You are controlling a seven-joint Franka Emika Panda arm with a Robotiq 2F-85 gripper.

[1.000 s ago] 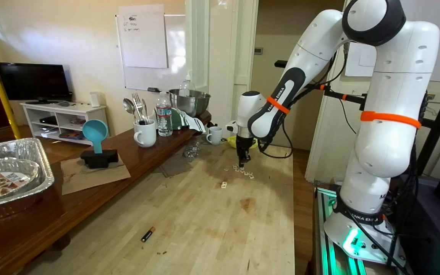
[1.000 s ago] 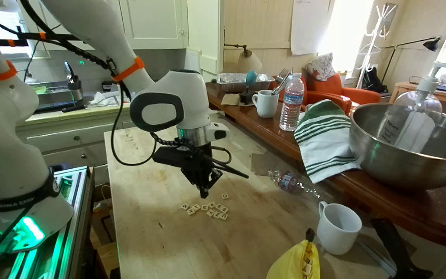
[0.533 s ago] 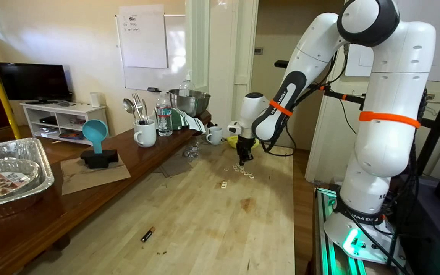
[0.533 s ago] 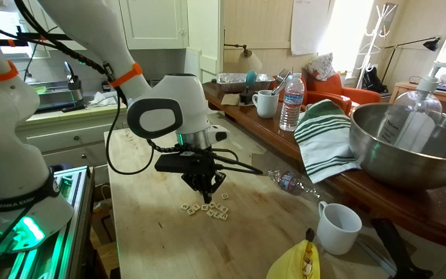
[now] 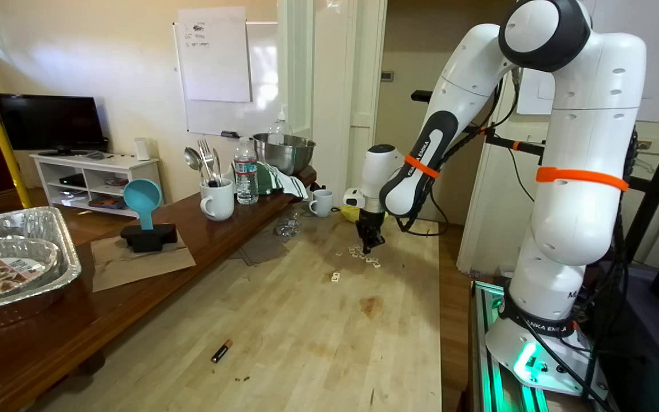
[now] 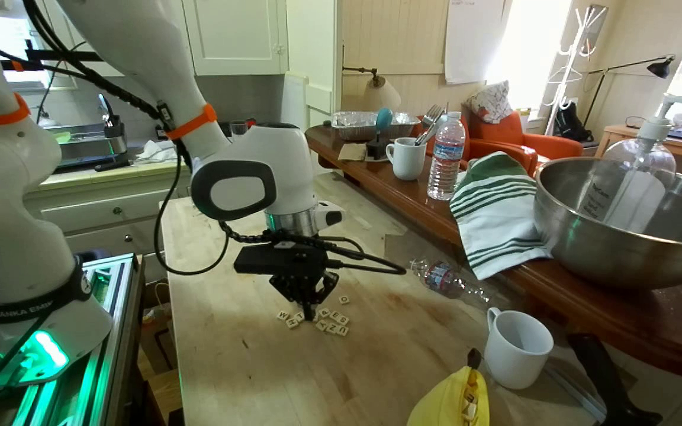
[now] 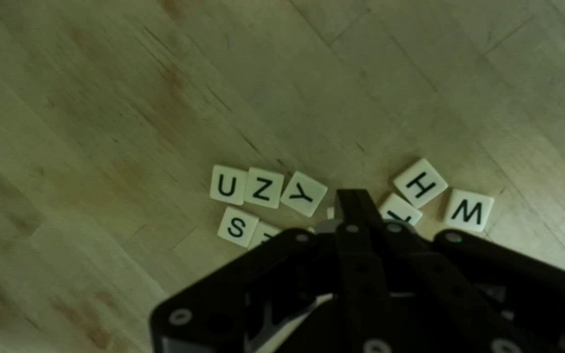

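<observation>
My gripper points down among several small cream letter tiles on the wooden table, its black fingers pressed together with nothing seen between them. In the wrist view the U tile, Z tile, Y tile and S tile lie left of the fingertips. To the right are the H tile and W tile. A tile's edge shows just beside the tips, mostly hidden behind the fingers. The O tile lies apart from the cluster. Whether the tips touch a tile or the table, I cannot tell.
A yellow pouch, white mug and crumpled plastic bottle lie near the tiles. More tiles and a battery are farther along the table. A raised brown counter carrying a steel bowl borders it.
The gripper, shut throughout, has sunk lower toward the tiles and shifted slightly to the robot base's side, covering one tile in an exterior view. The tiles in sight look unmoved.
</observation>
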